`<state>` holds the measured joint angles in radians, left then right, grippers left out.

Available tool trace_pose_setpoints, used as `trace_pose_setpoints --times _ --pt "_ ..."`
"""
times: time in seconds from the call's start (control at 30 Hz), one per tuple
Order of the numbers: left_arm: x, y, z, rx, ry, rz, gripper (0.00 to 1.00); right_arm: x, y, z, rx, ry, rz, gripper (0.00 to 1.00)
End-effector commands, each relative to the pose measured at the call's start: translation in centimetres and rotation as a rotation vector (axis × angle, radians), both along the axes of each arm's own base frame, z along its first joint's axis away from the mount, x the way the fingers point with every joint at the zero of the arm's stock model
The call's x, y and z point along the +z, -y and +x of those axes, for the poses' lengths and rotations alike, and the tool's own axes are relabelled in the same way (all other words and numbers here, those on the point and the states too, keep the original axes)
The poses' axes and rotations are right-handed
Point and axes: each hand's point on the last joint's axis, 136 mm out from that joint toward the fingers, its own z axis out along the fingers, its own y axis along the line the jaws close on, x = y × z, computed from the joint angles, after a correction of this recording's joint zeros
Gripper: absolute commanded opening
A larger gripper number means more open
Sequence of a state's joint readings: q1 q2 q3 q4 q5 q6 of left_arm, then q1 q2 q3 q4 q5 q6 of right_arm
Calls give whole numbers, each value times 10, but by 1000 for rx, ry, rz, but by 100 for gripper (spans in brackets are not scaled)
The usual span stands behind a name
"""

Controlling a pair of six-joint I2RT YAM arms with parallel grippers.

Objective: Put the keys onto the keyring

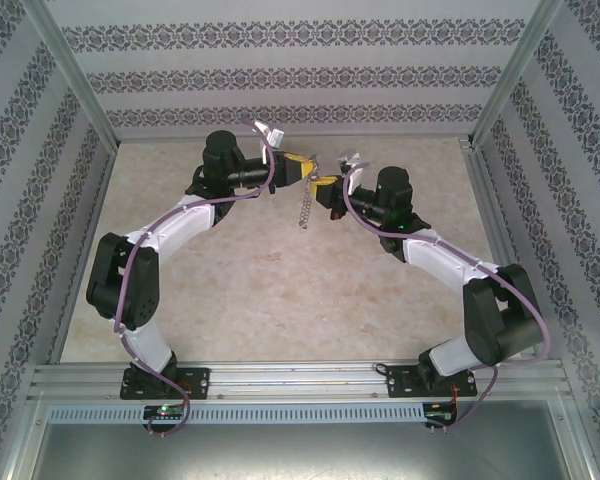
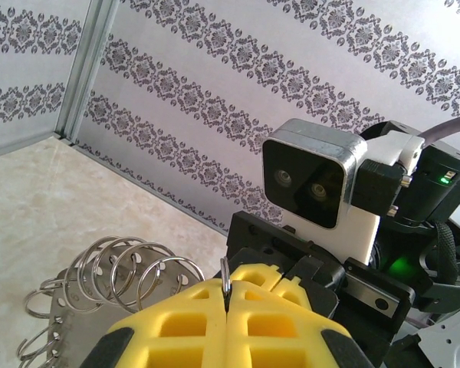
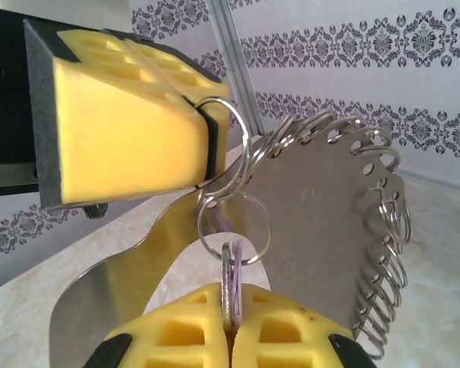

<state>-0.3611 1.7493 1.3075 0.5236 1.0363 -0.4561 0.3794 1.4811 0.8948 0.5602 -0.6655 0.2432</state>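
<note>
- Shows the left tool [image 2: 226, 299] clamped on one wire ring [image 2: 225, 277] of the keyring [image 3: 314, 230], a flat metal plate edged with many such rings.
- Shows the right tool [image 3: 231, 300] clamped on the key [image 3: 230, 264], which is seen edge-on, lilac and silver, between the yellow pads [image 3: 176, 337].
- Places a small ring [image 3: 200, 230] directly above the key, touching it and overlapping the clamped wire ring; cannot tell whether threaded.
- Sets both tools tip to tip over the far middle of the counter [image 1: 280, 290], with the keyring hanging beneath them.
</note>
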Motion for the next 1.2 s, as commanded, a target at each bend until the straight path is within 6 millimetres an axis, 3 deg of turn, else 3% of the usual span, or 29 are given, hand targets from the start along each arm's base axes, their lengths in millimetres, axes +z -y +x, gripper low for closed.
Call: trace_pose_setpoints --times 0.0,0.2,0.5,0.93,1.17 --pt "42 2 -9 -15 126 -58 0 18 -8 -17 67 52 5 0" --pt "49 -1 -6 17 145 -90 0 14 -12 -22 88 31 -12 0" --pt "49 -2 -8 20 140 -119 0 11 -24 -13 109 9 -10 0" --pt "40 -2 -7 24 144 -98 0 15 0 -9 14 -32 -38 0" --pt "39 -1 -7 20 146 -95 0 15 1 -11 15 -40 -54 0"
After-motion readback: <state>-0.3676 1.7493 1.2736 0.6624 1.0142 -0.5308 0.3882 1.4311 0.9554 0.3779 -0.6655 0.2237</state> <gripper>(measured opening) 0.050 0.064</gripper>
